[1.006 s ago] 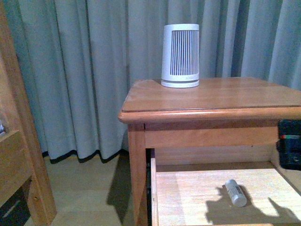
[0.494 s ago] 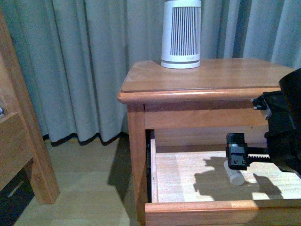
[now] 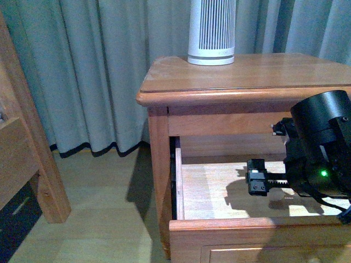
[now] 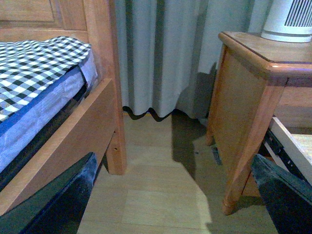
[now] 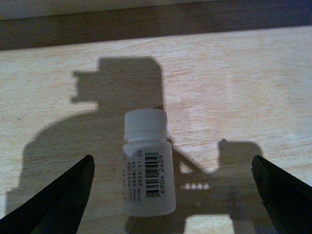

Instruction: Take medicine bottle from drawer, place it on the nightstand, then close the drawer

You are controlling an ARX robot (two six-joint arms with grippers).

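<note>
- Curtain (image 3: 98, 71): grey-green, pleated, hangs behind the nightstand (image 3: 247, 71) and reaches almost to the floor.
- Bed (image 4: 39, 63): wooden frame, checked cover, well apart from the nightstand w/ bare pale floor (image 4: 156, 195) btwn them.
- Nightstand: reddish-brown, rounded-edge top. It takes up the right half of the front view.
- Drawer (image 3: 208, 192): the nightstand's upper one, pulled well out, pale wood inside.
- R arm (image 3: 323, 142): black, green LED lit, reaches in over the open drawer just under the nightstand's top.
- White ribbed cylinder (image 3: 211, 33): upright on the nightstand top, toward the back edge.
- R gripper (image 5: 171, 168): low over the drawer floor, fingers (image 5: 58, 200) spread wide. One is each side of the bottle w/ clear gaps, not touching it.
- L gripper (image 4: 170, 195): held back in front of the gap btwn the bed and the nightstand. Fingers (image 4: 287, 200) are wide apart w/ only floor btwn them.
- Medicine bottle (image 5: 146, 175): lies on its side on the floor of the nightstand's drawer, white cap pointing away from the R wrist cam, barcode label up. In the front view it's hidden behind the R gripper.
</note>
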